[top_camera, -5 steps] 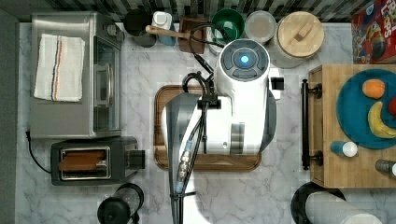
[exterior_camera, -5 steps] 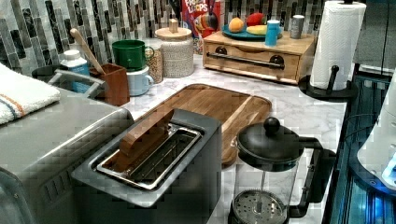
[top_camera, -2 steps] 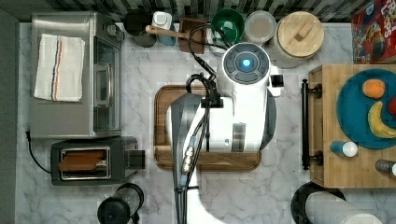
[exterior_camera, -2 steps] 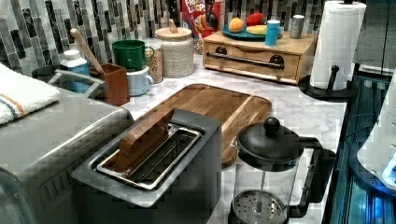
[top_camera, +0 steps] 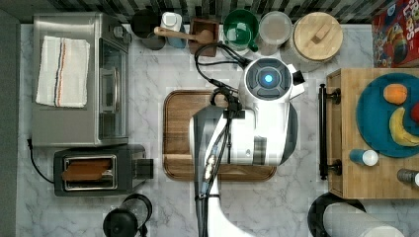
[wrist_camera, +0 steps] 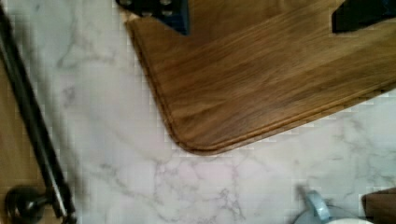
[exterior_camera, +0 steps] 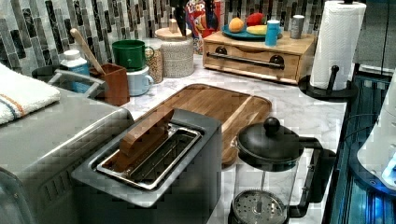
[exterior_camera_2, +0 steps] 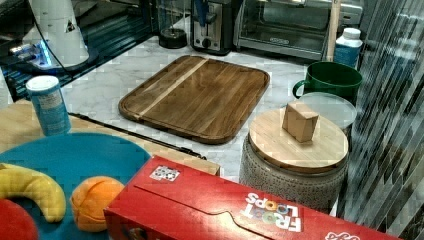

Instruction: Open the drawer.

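Closed light-wood drawer (exterior_camera: 252,58) with long black bar handle (top_camera: 323,132), set at the top view's right edge of the veined marble counter (top_camera: 153,197). Gripper (wrist_camera: 261,11) spread wide, dark fingertips (wrist_camera: 161,11) above the rounded brown tray (top_camera: 180,133), gripping nothing.

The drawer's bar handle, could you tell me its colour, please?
Black; the bar handle shows best in the left view.

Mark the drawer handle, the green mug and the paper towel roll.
drawer handle (exterior_camera: 244,58): left view, mid-bar.
green mug (top_camera: 240,29): top view, inside of the cup.
paper towel roll (exterior_camera: 337,44): left view, side of the roll.
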### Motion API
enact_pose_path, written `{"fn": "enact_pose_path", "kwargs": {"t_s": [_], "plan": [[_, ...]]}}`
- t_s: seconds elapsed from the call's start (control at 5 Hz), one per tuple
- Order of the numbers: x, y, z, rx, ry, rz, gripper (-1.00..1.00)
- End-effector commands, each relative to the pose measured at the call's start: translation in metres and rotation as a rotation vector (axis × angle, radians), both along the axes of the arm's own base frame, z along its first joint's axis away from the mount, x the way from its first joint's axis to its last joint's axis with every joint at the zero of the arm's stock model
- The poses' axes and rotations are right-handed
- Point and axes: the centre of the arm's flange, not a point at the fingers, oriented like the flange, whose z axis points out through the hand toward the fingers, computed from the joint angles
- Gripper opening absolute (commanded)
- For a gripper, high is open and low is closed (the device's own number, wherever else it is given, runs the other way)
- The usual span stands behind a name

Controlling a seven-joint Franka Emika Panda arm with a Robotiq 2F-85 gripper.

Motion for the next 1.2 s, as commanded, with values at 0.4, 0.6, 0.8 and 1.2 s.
{"fn": "enact_pose_path", "kwargs": {"t_s": [0.4,0.6,0.8,1.2], "plan": [[-0.023,-0.071,-0.027,-0.072,-0.032,0.346,1.00],[-0.027,-0.088,-0.033,-0.085,-0.040,0.405,1.00],[-0.025,-0.113,-0.034,-0.097,-0.024,0.462,1.00],[-0.020,-0.142,-0.057,-0.161,-0.046,0.509,1.00]]}}
